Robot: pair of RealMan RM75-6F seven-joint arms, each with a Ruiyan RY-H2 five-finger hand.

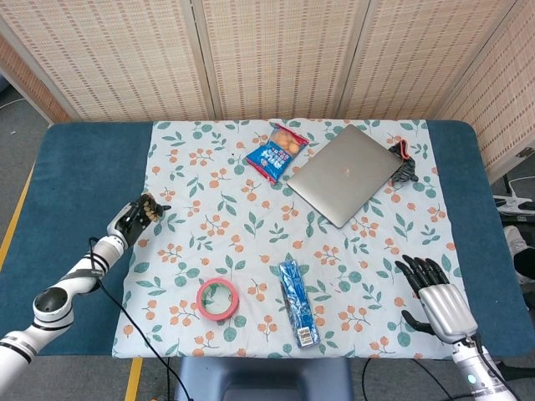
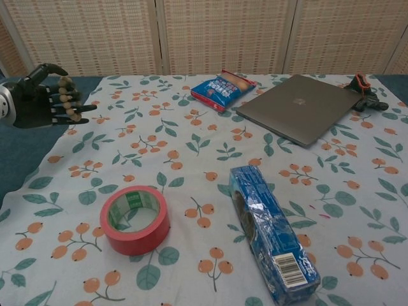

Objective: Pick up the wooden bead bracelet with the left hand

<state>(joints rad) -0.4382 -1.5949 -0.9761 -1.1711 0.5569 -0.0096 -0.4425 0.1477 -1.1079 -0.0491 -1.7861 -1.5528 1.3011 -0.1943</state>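
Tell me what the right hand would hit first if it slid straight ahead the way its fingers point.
Probably the laptop: the right hand points up and to the left across the floral cloth. The black clip beside the laptop lies slightly right of that line; depth is uncertain.

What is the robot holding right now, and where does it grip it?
The left hand holds the wooden bead bracelet, its beads draped across the fingers. The right hand holds nothing.

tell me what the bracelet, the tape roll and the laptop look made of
Bracelet: looks like matte pale wood, round tan beads draped over the left hand. Tape roll: glossy red plastic film, with what seems a cardboard core printed green. Laptop: probably brushed metal, judging by its even grey satin lid.
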